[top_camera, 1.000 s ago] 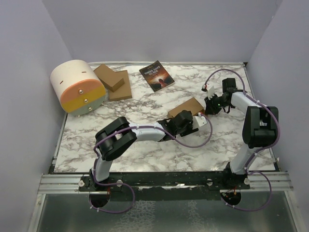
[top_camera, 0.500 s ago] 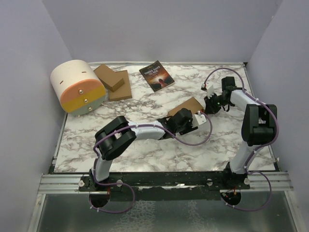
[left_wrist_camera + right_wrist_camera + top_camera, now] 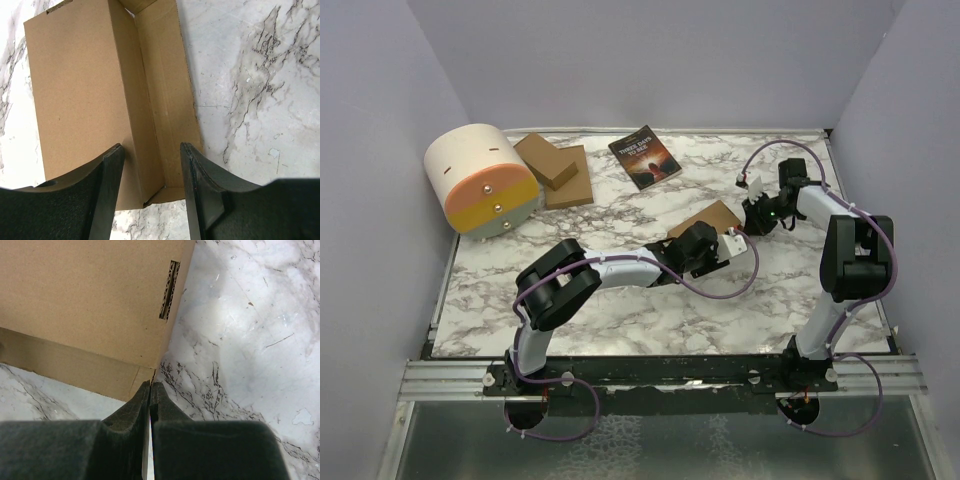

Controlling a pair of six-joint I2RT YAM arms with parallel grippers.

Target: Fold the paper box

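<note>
1. clutter lay far left on the table [image 3: 620,300]: a cream and orange drum [image 3: 480,180] and, just beside it, a stack [image 3: 555,170] of flat cardboard, well apart from the work and likely spare.
2. a dark book [image 3: 645,157] lay near the back edge, also clear of both arms.
3. the left gripper [image 3: 150,180] reached across to mid-table with its jaws apart, one finger on either side of the raised fold at the box's near end. no pinch on the cardboard showed. the straddle looked meant to catch that wall and stand it up along its crease.
4. the box [image 3: 85,85] lay right of centre between the two grippers, only partly formed: a broad panel flat on the marble, a narrow wall lifted along one crease, and a flap lying out beyond it.
5. the right gripper [image 3: 150,390] had its fingers pressed together on the thin cardboard edge, the tip at the box's corner by a slot, probably as a stop so the box would not slide while the left one worked.
</note>
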